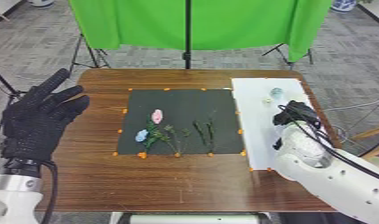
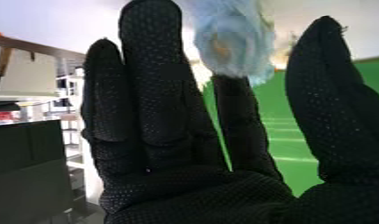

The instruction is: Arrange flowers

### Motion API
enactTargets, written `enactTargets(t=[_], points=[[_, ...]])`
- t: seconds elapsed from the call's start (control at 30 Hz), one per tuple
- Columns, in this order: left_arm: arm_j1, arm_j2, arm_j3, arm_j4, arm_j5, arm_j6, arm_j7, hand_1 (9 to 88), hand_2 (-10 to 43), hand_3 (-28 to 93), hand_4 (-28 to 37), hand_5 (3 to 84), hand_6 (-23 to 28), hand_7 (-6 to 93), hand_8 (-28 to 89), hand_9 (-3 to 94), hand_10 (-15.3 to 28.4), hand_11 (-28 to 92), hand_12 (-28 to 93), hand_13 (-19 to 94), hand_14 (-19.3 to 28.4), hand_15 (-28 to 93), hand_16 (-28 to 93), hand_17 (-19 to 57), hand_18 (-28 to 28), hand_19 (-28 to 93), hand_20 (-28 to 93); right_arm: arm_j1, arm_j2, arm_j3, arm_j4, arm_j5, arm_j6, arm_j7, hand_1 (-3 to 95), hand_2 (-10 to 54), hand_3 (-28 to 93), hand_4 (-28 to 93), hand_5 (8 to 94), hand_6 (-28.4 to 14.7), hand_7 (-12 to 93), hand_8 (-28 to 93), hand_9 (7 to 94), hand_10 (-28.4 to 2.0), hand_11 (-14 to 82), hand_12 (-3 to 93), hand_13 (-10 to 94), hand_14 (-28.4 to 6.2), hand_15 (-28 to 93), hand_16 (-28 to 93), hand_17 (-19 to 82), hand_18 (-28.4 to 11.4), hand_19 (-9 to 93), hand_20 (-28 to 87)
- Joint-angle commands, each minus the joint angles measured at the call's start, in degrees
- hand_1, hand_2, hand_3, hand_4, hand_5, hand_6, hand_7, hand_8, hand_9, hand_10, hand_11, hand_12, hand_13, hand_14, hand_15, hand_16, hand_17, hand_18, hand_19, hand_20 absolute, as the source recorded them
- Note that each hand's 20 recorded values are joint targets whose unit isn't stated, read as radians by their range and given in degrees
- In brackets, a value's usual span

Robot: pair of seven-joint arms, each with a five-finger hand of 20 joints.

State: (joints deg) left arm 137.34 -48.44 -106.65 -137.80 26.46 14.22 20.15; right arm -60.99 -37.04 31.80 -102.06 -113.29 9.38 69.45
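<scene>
Fingers are only partly spread on the left hand (image 1: 36,117) and right hand (image 1: 295,113), left and right of the mat (image 1: 181,100); 1 pink flower (image 1: 157,116) and 1 blue flower (image 1: 141,135) are laid on it, 1 pale flower (image 1: 276,92) right of it.
</scene>
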Motion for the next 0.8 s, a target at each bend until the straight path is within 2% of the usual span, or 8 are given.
enactTargets(t=[0.03,0.13,0.17,0.2,0.27,0.33,0.63,0.8], points=[[0.84,-0.29,0.09,0.12,0.00,-0.23,0.40,21.9,7.7,79,-26.3,34.7,8.1,15.0,-10,33.4,20.8,31,12,26,28.4,61,-12,-5.4,25.9,61,26,2.13,-0.18,-5.70,3.62,-2.67,4.04,-1.27,42.9,-9.5,76,-28,63.7,0.5,15,-13,69.6,-15.7,15.4,13.0,76,-10.2,53,12,46,-19.8,93,0],[0.52,-0.37,0.30,0.20,-0.06,-0.06,0.15,21.8,7.7,79,-26.2,34.7,8.1,15.0,-10,33.4,20.8,31,12,26,28.4,61,-12,-5.5,25.9,61,26,2.70,0.02,-7.96,4.32,-4.86,6.93,-0.37,49.9,-9.5,72,-28,72.6,1.5,16,-4,76.4,-11.8,15.8,15.1,80,-6.5,48,19,47,-18.4,93,8],[1.14,-0.23,0.08,0.04,-0.08,-0.10,0.79,21.8,7.7,79,-26.2,34.7,8.1,15.0,-10,33.4,20.7,31,12,26,28.4,61,-12,-5.4,25.9,61,26,3.58,0.02,-9.46,4.85,-5.95,8.54,-0.08,51.5,-9.5,70,-28,74.4,1.6,17,-3,78.1,-11.0,14.8,16.7,81,-6.0,48,20,47,-18.3,93,8],[0.66,-0.36,0.17,0.19,0.04,-0.25,0.14,21.8,7.7,79,-26.2,34.7,8.1,15.0,-10,33.4,20.7,31,12,26,28.4,61,-12,-5.4,25.9,61,26,3.58,0.11,-10.01,5.13,-7.23,9.72,0.34,52.2,-9.5,69,-28,75.0,1.6,17,-2,78.9,-10.6,14.0,17.7,81,-5.7,47,21,47,-18.1,93,9],[0.42,-0.32,0.27,0.27,-0.02,-0.22,0.01,21.8,7.7,79,-26.2,34.7,8.1,15.1,-10,33.4,20.7,31,12,26,28.4,61,-12,-5.5,25.9,61,26,4.19,0.48,-11.33,5.38,-8.86,11.63,0.85,55.7,-9.5,67,-28,81.1,2.2,18,0,88.2,-7.9,6.0,26.1,86,-4.5,45,23,50,-17.4,93,14],[0.87,-0.25,0.04,0.13,-0.02,-0.26,0.30,21.8,7.7,79,-26.2,34.7,8.1,15.0,-10,33.4,20.7,31,12,26,28.4,61,-12,-5.4,25.9,61,26,4.68,0.64,-12.38,5.60,-10.14,13.25,1.39,56.6,-9.5,67,-28,84.1,2.8,19,1,92.1,-7.1,5.9,28.3,88,-4.0,45,23,51,-17.0,93,16],[1.05,-0.17,-1.05,-0.24,0.30,-0.52,-0.04,21.8,7.7,79,-26.2,34.7,8.1,15.0,-10,33.5,20.8,31,12,26,28.4,61,-12,-5.4,25.8,61,26,7.64,1.28,-14.59,2.01,-15.97,18.93,1.74,57.2,-9.5,68,-28,87.6,3.1,19,3,93.7,-6.2,15.6,27.2,91,-3.2,46,21,54,-16.7,93,22],[1.55,-0.04,-2.58,-0.53,0.39,-0.65,-0.38,21.8,7.8,79,-26.2,34.7,8.1,15.0,-10,33.4,20.9,31,12,26,28.4,61,-12,-5.4,25.8,61,26,14.84,-0.85,-18.81,-2.85,-13.57,17.69,-2.47,56.9,-9.5,69,-28,87.8,2.7,19,3,93.7,-6.3,16.1,27.1,91,-3.2,47,22,54,-16.7,93,24]])
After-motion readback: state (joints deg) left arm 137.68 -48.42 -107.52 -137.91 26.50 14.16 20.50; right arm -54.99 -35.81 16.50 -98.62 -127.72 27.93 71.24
